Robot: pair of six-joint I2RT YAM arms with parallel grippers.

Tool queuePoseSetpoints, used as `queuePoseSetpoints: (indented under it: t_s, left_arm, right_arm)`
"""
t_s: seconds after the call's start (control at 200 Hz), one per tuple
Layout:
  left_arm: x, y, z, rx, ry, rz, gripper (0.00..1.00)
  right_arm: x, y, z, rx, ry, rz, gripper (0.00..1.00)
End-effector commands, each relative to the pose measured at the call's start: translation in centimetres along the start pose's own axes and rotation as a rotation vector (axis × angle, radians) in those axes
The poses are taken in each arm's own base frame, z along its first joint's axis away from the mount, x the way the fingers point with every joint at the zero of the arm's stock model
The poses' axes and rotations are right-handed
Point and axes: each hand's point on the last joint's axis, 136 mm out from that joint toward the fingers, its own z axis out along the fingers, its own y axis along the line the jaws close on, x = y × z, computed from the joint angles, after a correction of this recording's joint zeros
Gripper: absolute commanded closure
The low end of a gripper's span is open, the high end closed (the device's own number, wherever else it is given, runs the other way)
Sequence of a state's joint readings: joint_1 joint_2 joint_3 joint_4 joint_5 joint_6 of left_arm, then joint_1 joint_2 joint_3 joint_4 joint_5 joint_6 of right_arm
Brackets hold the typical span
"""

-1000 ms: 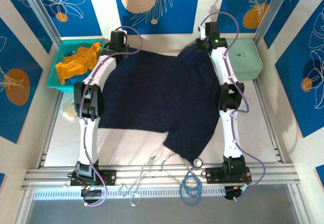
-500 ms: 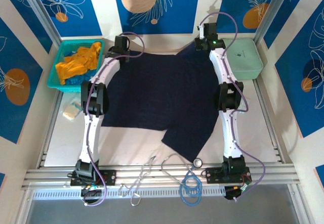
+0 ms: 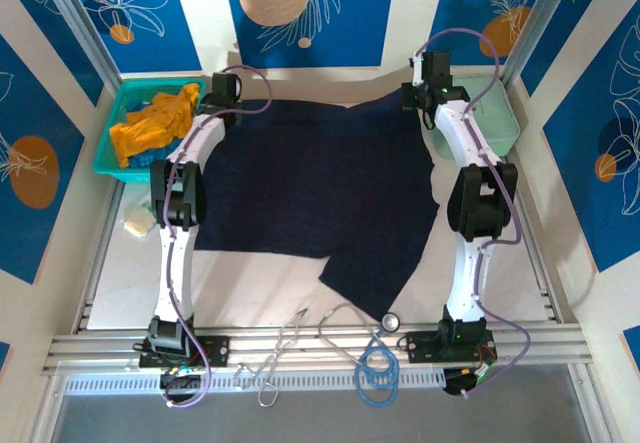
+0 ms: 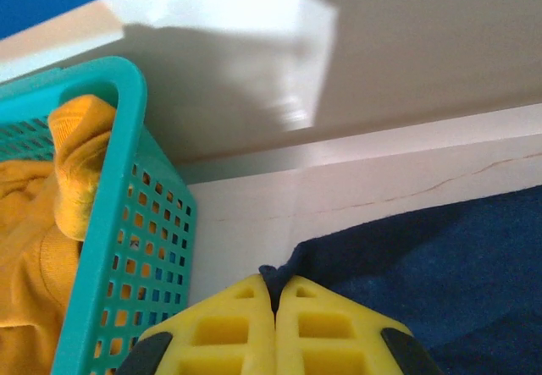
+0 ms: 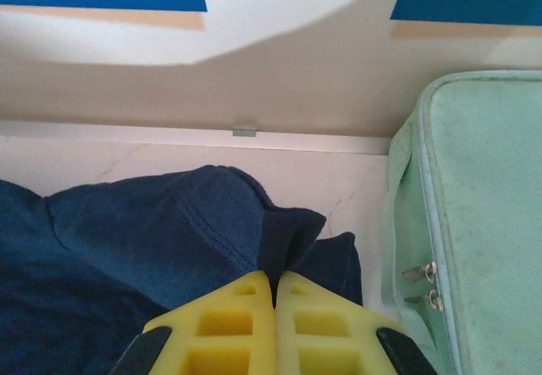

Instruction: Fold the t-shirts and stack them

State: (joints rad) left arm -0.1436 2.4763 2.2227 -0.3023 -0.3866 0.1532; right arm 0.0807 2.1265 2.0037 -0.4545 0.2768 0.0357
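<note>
- The white counter carries everything.
- The navy t-shirt lies spread over its middle, reaching the far edge.
- The mint-green case sits in the far right corner.
- The teal basket, in the far left corner, holds a mustard-orange t-shirt.
- The left hand and the right hand each pinch a far corner of the navy t-shirt.

Light is bright and even from overhead; the navy t-shirt reads as a near-black mass with little detail. Beyond the t-shirt, soft-edged shadows cross the wall in both wrist views, and focus is slightly soft.
</note>
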Motion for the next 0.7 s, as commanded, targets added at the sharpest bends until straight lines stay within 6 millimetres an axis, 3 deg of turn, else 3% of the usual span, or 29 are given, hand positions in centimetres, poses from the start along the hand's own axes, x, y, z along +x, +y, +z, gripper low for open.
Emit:
queuePoseSetpoints:
  t_s: [0.0,0.3,0.695]
  left_arm:
    - [-3.6,2.3,-2.8,-0.033,-0.091,0.000,1.00]
    - [-2.7,2.7,-3.5,-0.053,-0.099,0.034,1.00]
    - [0.1,3.4,-4.7,-0.093,-0.062,0.069,1.00]
  right_arm:
    - [-1.0,0.3,-1.9,-0.030,-0.062,0.049,1.00]
    - [1.5,0.5,-5.2,-0.047,-0.062,0.096,1.00]
    - [7.0,0.2,-7.0,-0.035,-0.004,0.149,1.00]
